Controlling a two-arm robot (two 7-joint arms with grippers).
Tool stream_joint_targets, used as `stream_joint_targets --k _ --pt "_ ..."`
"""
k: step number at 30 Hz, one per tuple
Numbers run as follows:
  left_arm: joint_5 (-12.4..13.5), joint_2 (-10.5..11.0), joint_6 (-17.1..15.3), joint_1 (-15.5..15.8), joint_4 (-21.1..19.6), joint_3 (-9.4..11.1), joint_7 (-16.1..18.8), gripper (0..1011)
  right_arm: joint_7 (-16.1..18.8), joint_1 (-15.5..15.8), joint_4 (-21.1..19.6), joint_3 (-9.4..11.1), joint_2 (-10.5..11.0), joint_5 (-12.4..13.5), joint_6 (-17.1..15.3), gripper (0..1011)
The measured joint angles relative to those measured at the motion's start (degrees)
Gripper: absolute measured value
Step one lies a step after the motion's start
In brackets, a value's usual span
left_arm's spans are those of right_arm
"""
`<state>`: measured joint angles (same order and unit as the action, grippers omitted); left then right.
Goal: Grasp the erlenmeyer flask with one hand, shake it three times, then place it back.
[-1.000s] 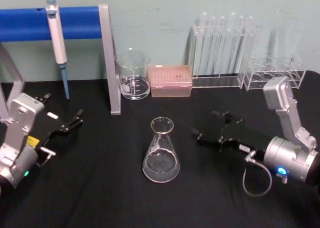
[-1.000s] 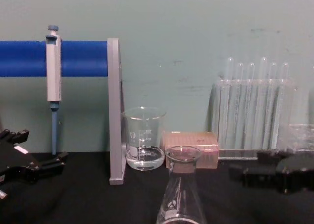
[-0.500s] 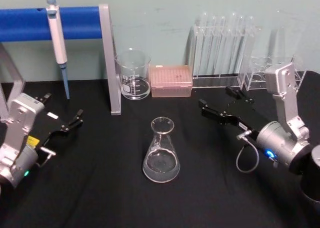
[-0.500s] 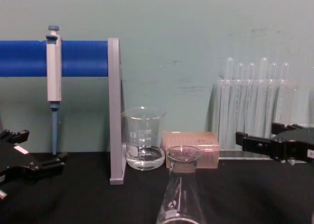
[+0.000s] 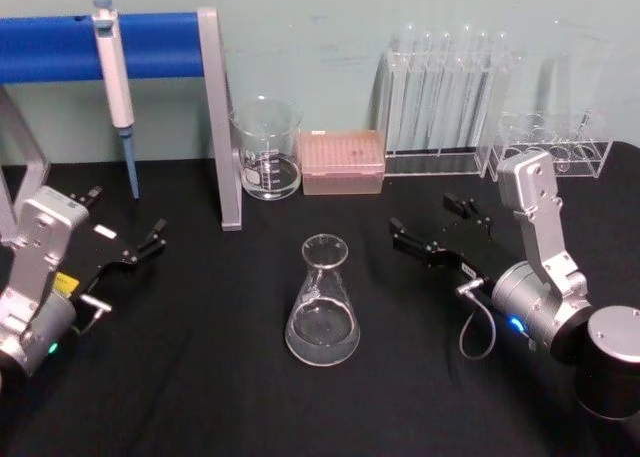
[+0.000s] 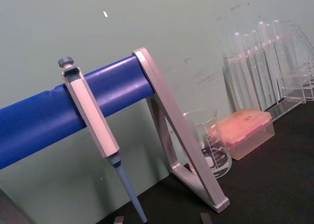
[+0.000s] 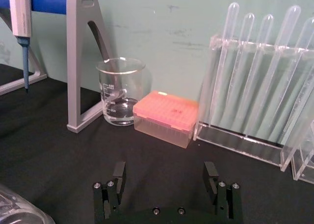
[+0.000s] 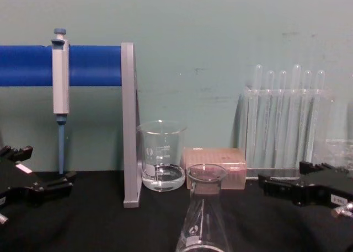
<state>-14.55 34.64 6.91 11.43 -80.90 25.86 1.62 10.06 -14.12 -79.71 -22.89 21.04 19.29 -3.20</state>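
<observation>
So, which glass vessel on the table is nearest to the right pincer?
The erlenmeyer flask, conical, standing mid-table beside the open right pincer; the cylindrical beaker stands back by the wall.

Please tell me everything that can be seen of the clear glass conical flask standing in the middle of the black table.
The clear glass conical flask has a wide round base that tapers to a narrow neck with a flared, open rim. In the chest view a small white logo shows on its wall. It holds some clear liquid. It stands upright on the black table, in front of the pink box. Nothing grips or touches it; the open right gripper is beside it, apart.
</observation>
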Motion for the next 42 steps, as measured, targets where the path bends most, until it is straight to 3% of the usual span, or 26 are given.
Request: stream_joint_targets --k 15,42 --pt "0.0 0.0 0.0 0.0 0.0 0.0 0.0 1001 0.5 0.9 0.0 1.7 -1.0 -1.5 -1.2 1003" --pt "0.0 0.0 0.0 0.0 0.0 0.0 0.0 1001 0.3 0.8 0.2 1.4 -1.0 -1.5 -1.1 1003"
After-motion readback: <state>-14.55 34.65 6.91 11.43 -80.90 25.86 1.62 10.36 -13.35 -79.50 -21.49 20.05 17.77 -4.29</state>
